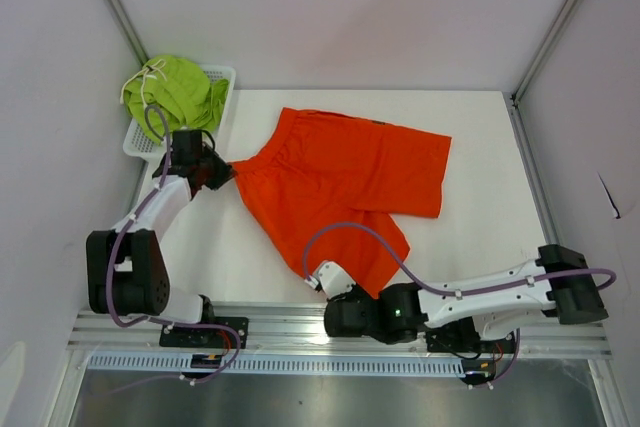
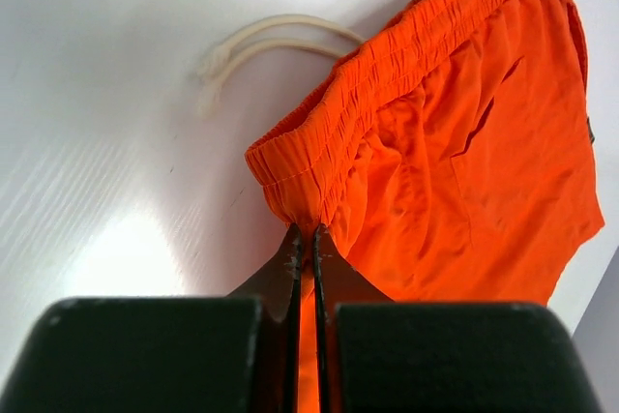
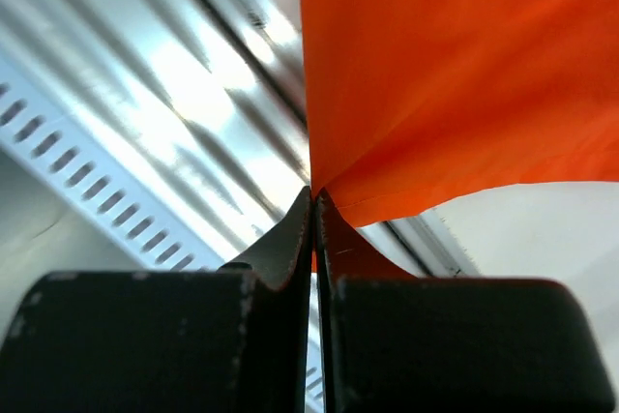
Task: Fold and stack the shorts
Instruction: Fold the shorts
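Pinching shut on the gathered waistband corner, left gripper point(image 1: 217, 175): jaws fully closed with orange fabric caught between the tips, clearest in its wrist view point(image 2: 308, 235). Right gripper point(image 1: 322, 278): likewise closed, tips nipped on the hem corner of one leg point(image 3: 312, 194), just above the metal rail at the counter's near edge. Orange shorts point(image 1: 345, 182): spread mostly flat on the white counter point(image 1: 480, 247), lying to the right of and beyond the left gripper; the held side runs diagonally from the left gripper down to the right gripper, the second leg pointing right. White drawstring point(image 2: 266, 38): loose on the counter beside the waistband. Green shorts point(image 1: 175, 89): heaped in the white basket point(image 1: 226, 74) at the far left corner, nearer the left arm, untouched. Judgement: both holds sit on one long edge, so carrying that edge across the garment appears the likely fold.
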You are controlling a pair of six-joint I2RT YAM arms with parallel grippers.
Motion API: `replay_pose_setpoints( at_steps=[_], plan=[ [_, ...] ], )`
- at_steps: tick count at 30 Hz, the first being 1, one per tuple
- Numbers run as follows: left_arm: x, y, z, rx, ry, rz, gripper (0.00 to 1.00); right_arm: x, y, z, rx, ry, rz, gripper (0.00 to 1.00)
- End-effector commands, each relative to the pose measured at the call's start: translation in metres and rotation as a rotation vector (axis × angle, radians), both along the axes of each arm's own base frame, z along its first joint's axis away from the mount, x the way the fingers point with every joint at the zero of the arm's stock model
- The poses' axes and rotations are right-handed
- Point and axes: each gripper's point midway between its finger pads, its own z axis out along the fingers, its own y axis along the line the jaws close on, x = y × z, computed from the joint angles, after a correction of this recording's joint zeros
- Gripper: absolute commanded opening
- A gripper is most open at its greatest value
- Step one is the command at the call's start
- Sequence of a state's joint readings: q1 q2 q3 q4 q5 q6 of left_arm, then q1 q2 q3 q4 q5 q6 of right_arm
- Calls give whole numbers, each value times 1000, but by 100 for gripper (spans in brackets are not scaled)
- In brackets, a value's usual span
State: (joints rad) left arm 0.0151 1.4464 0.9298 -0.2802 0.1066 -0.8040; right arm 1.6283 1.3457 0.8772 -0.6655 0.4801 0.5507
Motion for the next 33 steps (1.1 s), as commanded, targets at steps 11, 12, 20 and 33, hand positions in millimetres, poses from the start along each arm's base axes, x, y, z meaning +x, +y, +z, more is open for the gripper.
replay_pose_setpoints(
  at_steps=[11, 12, 20, 33],
  plan=[
    [-24, 17, 25, 96, 36, 42, 0, 52, -16, 68, 406, 267, -192, 0],
    [-25, 18, 23, 96, 43, 43, 0, 59, -20, 65, 413, 281, -208, 0],
    [-16, 28, 14, 121, 83, 87, 0, 80, -24, 8, 250, 387, -265, 0],
    [-14, 39, 27, 144, 64, 126, 0, -17, 7, 13, 197, 411, 127, 0]
  ],
)
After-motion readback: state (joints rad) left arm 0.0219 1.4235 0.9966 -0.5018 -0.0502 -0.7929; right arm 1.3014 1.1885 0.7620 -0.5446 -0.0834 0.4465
